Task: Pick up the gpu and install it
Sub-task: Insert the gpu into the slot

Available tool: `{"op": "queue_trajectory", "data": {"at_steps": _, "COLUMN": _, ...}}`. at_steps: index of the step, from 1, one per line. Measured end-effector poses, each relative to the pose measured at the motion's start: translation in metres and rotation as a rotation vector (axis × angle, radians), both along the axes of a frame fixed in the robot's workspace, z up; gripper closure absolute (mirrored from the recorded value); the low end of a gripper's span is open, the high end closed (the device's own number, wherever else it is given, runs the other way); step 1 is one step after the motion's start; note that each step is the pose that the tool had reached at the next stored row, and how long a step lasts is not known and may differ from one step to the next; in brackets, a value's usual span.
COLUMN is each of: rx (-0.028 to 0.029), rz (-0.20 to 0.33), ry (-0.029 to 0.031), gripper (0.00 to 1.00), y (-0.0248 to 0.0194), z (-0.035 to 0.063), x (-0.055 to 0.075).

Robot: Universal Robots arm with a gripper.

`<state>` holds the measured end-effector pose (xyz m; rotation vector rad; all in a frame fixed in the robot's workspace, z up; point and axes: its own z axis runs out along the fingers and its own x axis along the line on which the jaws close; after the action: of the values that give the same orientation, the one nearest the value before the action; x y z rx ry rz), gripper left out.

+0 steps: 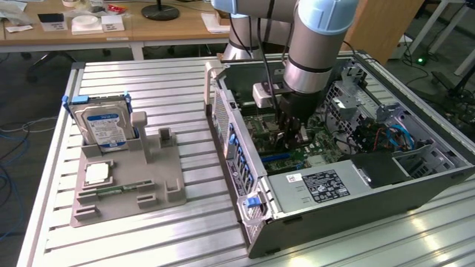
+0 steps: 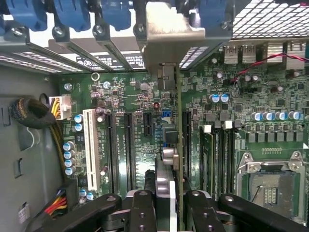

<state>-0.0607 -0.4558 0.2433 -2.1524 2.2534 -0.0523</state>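
**A:** You have the arm reaching down into the open computer case (image 1: 349, 183), which lies on its side on the slatted metal bench (image 1: 148, 239). Your pincer (image 2: 170, 205) is clamped on the gpu (image 2: 170, 145): in the wrist view the card sits edge-on between the two black fingers (image 2: 141, 212), its silver bracket (image 2: 169, 41) up against the case's rear slot openings.

**B:** And where is the card relative to the motherboard?

**A:** You're holding it upright over the green motherboard (image 2: 125, 96), in line with the row of long black expansion slots (image 2: 129, 140), with the white slot (image 2: 90, 147) further off to one side. I can't tell whether its edge is touching a slot or just above one. In the exterior view the pincer (image 1: 291, 136) is deep inside the case, above the board.

**B:** Any writing you can read?

**A:** Not much. The power supply label (image 1: 325, 185) inside the case is black with white print, too small to read. There's fine white lettering on the motherboard beside the slots, also illegible. Outside the case, on the exterior view's left of it, the grey fixture tray (image 1: 126, 183) holds a hard drive (image 1: 104, 127) standing upright with a blue-and-white label, unreadable, and a small square silver chip (image 1: 97, 173) lying flat.
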Motion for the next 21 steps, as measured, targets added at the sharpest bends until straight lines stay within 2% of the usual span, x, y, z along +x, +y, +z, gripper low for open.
{"op": "queue_trajectory", "data": {"at_steps": 2, "rx": -0.0053, "rz": 0.0, "ry": 0.0, "gripper": 0.72, "y": 0.0005, "z": -0.0001, "x": 0.0001}}
{"op": "queue_trajectory", "data": {"at_steps": 5, "rx": -0.0055, "rz": 0.0, "ry": 0.0001, "gripper": 0.72, "y": 0.0005, "z": -0.0001, "x": 0.0}}
{"op": "queue_trajectory", "data": {"at_steps": 8, "rx": -0.0086, "rz": 0.0, "ry": 0.0001, "gripper": 0.72, "y": 0.0014, "z": -0.0007, "x": 0.0}}
{"op": "queue_trajectory", "data": {"at_steps": 21, "rx": -0.0083, "rz": 0.0, "ry": 0.0001, "gripper": 0.72, "y": -0.0003, "z": -0.0041, "x": -0.0017}}
